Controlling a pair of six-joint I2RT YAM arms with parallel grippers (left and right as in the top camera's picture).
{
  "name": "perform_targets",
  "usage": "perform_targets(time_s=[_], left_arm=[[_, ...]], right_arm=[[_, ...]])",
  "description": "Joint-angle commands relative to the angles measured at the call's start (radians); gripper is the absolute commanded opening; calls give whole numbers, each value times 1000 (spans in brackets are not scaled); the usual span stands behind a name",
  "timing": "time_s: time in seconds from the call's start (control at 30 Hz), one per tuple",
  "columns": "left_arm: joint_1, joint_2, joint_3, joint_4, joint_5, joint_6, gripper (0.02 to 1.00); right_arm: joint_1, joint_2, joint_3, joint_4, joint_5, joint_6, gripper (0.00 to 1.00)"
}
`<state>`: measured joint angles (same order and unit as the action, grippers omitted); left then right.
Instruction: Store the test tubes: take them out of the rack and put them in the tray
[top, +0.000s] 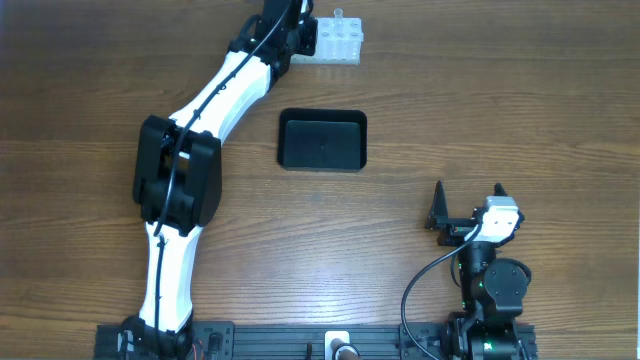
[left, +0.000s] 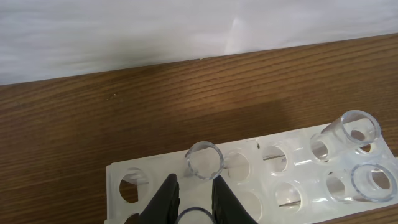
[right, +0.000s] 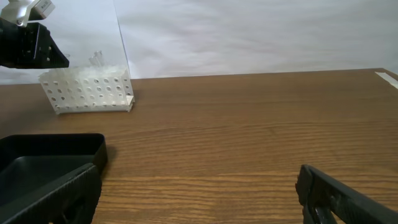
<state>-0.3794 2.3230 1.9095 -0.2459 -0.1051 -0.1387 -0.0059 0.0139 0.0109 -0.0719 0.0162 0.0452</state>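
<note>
The left jaws are seen clamped on a clear cylindrical test tube (left: 193, 214) in the translucent, round-holed plastic rack (left: 152, 169). A second tube (left: 204, 160) is stood just beyond their tips. The right jaws are held wide apart, with the black rectangular tray (top: 322, 140) lying beyond them on the wood-grained worktop (top: 500, 100).

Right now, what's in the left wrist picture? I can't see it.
The left arm's black gripper hangs over a white plastic rack on a brown wooden table, right by a clear test tube. More clear tubes stand at the rack's other end.
</note>
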Motion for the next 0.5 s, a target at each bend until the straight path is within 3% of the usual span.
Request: perform_targets(time_s=[0.03, 0.5], left_arm=[[2, -34, 23, 3, 3, 1, 91], [2, -126, 23, 2, 2, 1, 58]], right_arm=[[-6, -9, -5, -3, -8, -1, 993], [-6, -9, -5, -3, -8, -1, 993]])
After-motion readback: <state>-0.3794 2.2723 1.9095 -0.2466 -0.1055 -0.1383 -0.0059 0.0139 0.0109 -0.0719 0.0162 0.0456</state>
